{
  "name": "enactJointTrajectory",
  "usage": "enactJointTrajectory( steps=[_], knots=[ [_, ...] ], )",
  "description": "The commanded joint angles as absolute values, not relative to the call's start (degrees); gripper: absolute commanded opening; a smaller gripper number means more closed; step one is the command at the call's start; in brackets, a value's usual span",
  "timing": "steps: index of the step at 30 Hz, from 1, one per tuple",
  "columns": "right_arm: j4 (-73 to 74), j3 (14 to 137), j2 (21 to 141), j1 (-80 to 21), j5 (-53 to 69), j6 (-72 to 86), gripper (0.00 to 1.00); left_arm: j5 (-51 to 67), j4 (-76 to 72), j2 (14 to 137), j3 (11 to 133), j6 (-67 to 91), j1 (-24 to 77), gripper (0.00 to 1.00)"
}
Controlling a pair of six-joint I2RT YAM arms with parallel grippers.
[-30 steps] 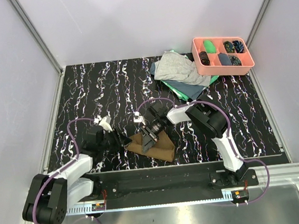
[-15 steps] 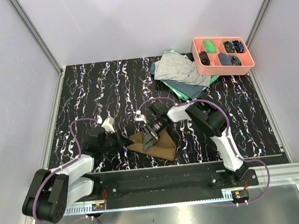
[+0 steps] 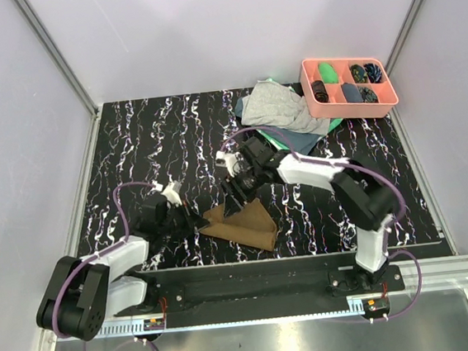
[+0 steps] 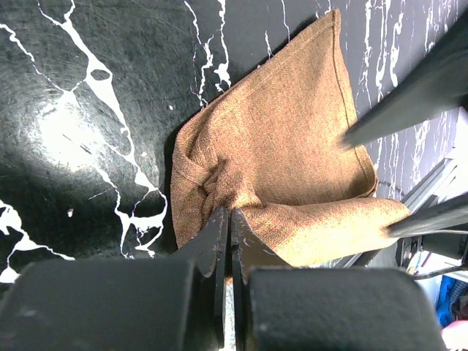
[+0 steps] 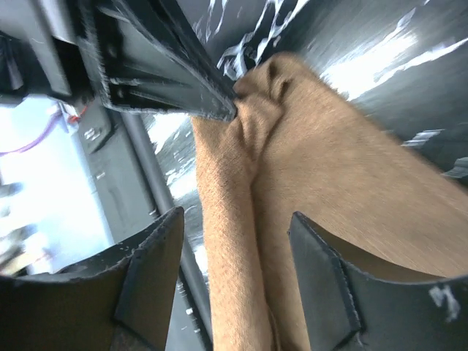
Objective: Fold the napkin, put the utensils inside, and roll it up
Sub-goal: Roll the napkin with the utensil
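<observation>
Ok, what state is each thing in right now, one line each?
Napkin: folded over, lying on the table, one corner bunched up.
Left claw: shut on that bunched corner.
Right claw: open over the napkin, gripping nothing.
Grey cloth: crumpled, lying on the green cloth.
Pink tray: upright, small items in its compartments.

At table (image 3: 148, 142) front, the napkin (image 3: 243, 223); behind it a cloth pile (image 3: 282, 113), tray (image 3: 352, 112) to its right.

One brown napkin (image 3: 245, 222), lower centre. Two arms: left arm (image 3: 114, 262), right arm (image 3: 333, 174). One pink tray (image 3: 352, 111), upper right; contents too small to count. Beside it one grey cloth (image 3: 277, 109), one green cloth (image 3: 280, 140).
</observation>
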State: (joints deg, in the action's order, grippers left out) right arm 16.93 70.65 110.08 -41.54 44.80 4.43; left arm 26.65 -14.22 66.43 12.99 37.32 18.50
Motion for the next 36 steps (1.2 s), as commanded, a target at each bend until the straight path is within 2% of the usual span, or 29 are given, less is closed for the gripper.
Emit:
enactJointTrajectory(
  steps=[1, 6, 9, 17, 26, 29, 32, 33, 36],
  knots=[
    [17.2, 67.6, 99.3, -46.0, 24.8, -1.6, 0.7, 26.5, -11.9, 68.4, 14.5, 35.6, 18.8, 0.0],
    [15.5, 63.5, 96.5, -58.3, 2.9, -5.4, 0.75, 26.8, -11.3, 70.3, 15.6, 35.9, 18.8, 0.0],
    [12.9, 61.0, 96.0, -63.3, -4.1, -6.1, 0.76, 26.5, -10.6, 70.8, 16.0, 36.0, 18.9, 0.0],
    [11.0, 59.5, 99.9, -68.6, -10.0, -6.7, 0.73, 26.2, -9.9, 71.1, 16.6, 36.0, 18.9, 0.0],
    [11.7, 59.9, 105.6, -68.1, -9.9, -4.1, 0.47, 26.6, -10.1, 69.3, 16.8, 36.7, 18.8, 0.01],
    [12.0, 59.6, 105.9, -65.9, -5.7, -2.0, 0.4, 26.1, -9.7, 67.7, 16.7, 37.6, 18.8, 0.12],
    [11.0, 58.4, 105.9, -63.4, 3.3, -0.4, 0.35, 23.7, -6.5, 63.6, 17.4, 37.4, 18.8, 0.26],
    [10.1, 57.8, 105.6, -61.8, 7.7, -0.2, 0.34, 22.1, -5.5, 62.3, 17.7, 37.3, 18.7, 0.34],
    [5.9, 55.0, 104.2, -58.7, 17.4, 2.4, 0.33, 18.5, -1.2, 56.5, 18.3, 36.4, 18.7, 0.49]
  ],
)
